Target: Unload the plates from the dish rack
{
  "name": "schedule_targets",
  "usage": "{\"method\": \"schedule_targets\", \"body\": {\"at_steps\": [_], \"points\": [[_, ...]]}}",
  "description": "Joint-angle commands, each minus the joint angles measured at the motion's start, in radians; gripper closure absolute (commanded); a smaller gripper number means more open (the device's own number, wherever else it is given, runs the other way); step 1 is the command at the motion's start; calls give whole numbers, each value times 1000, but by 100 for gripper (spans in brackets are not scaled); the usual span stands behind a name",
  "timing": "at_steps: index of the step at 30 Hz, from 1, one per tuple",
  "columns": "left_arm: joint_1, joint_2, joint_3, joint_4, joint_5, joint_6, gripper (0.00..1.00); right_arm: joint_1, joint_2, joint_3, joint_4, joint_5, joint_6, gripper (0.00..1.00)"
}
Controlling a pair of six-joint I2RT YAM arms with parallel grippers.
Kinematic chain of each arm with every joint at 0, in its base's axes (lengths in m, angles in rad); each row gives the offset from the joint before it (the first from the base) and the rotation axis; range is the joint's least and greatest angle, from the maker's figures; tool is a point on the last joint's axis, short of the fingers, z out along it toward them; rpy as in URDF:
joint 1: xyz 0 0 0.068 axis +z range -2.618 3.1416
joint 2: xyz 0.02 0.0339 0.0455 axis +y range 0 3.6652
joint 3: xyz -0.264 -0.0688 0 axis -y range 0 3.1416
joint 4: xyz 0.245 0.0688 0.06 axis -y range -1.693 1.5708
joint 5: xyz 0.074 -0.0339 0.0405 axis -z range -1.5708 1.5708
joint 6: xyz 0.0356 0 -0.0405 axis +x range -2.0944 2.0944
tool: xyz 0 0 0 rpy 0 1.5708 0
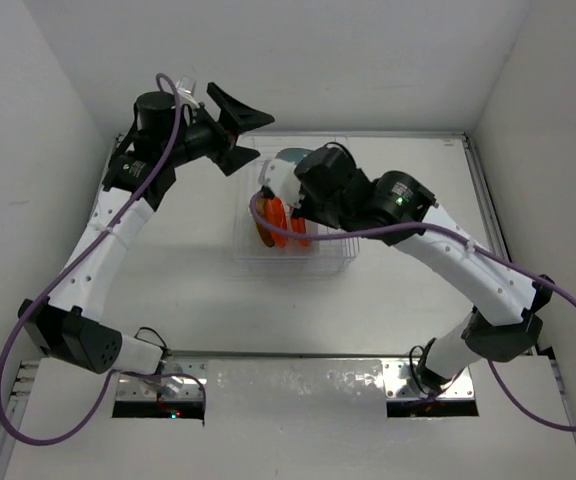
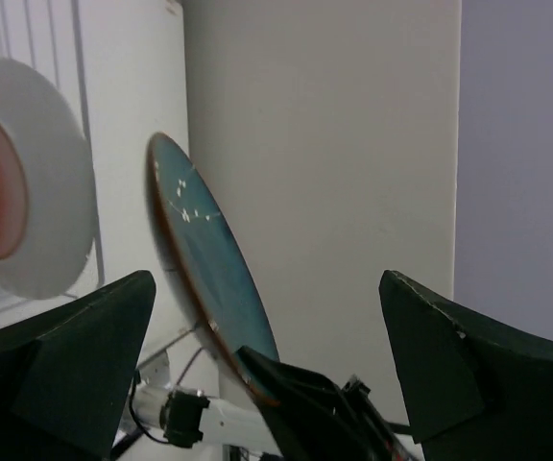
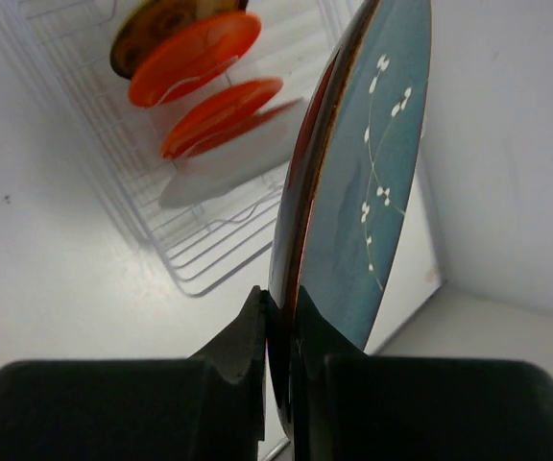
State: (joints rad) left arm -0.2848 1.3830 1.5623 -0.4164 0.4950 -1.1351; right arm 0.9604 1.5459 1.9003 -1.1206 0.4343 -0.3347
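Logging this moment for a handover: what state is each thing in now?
Left tool: open, empty.
Right tool: shut on the teal plate at its rim.
Teal plate: held on edge above the dish rack.
Orange plates: leaning in the rack's slots.
Patterned plate: standing in the rack.
Dish rack: partly loaded.

Plain white walls (image 1: 298, 60) around white table (image 1: 198, 300)
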Motion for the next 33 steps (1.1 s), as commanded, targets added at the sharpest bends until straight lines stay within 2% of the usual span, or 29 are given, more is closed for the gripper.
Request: {"method": "schedule_targets", "body": {"at_steps": [1, 4, 5, 6, 7, 8, 11, 12, 13, 14, 16, 17, 19, 21, 22, 23, 25, 26, 28, 30, 33], "points": [[-30, 19, 50, 7, 90, -72, 0, 95, -17, 51, 234, 201, -196, 100], [-31, 25, 42, -102, 67, 0, 2, 147, 42, 95, 245, 207, -243, 100], [-30, 24, 30, -108, 66, 4, 8, 158, 55, 103, 252, 216, -271, 100], [-31, 19, 1, -108, 76, 5, 19, 173, 65, 82, 293, 224, -289, 100], [-31, 16, -8, -111, 74, 5, 19, 176, 72, 82, 304, 227, -291, 100], [-31, 13, -16, -117, 70, 9, 25, 175, 83, 86, 314, 244, -296, 100], [-28, 11, -7, -176, 37, 47, 24, 175, 97, 82, 329, 273, -308, 100], [-24, 11, -7, -177, 36, 55, 29, 175, 98, 80, 335, 273, -310, 100], [-24, 13, -5, -177, 36, 64, 40, 175, 98, 75, 340, 270, -313, 100], [-24, 14, -5, -179, 36, 67, 61, 176, 97, 65, 347, 265, -316, 100], [-22, 21, -1, -177, 42, 74, 82, 175, 98, 60, 380, 256, -323, 100], [-22, 27, 4, -185, 40, 81, 100, 175, 103, 56, 390, 259, -326, 100], [-11, 31, 33, -220, 19, 110, 100, 175, 106, 51, 423, 267, -331, 99], [25, 25, 48, -234, 2, 126, 100, 173, 105, 42, 449, 277, -317, 79], [77, 1, 38, -201, 4, 132, 100, 172, 97, 36, 464, 262, -296, 44], [78, -16, 22, -165, 11, 126, 100, 172, 91, 28, 464, 264, -281, 31], [185, -61, -57, -26, 45, 65, 100, 167, 79, 19, 489, 241, -232, 23], [228, -94, -88, 34, 63, 40, 100, 164, 71, 16, 492, 235, -209, 14], [323, -82, -56, -10, 31, 69, 100, 143, 48, 11, 476, 201, -123, 11], [364, -68, -56, -16, -34, 96, 100, 112, -4, -24, 476, 143, -57, 9], [456, -81, -172, 143, -72, 72, 100, 45, -90, -93, 487, 32, 98, 7]]}}
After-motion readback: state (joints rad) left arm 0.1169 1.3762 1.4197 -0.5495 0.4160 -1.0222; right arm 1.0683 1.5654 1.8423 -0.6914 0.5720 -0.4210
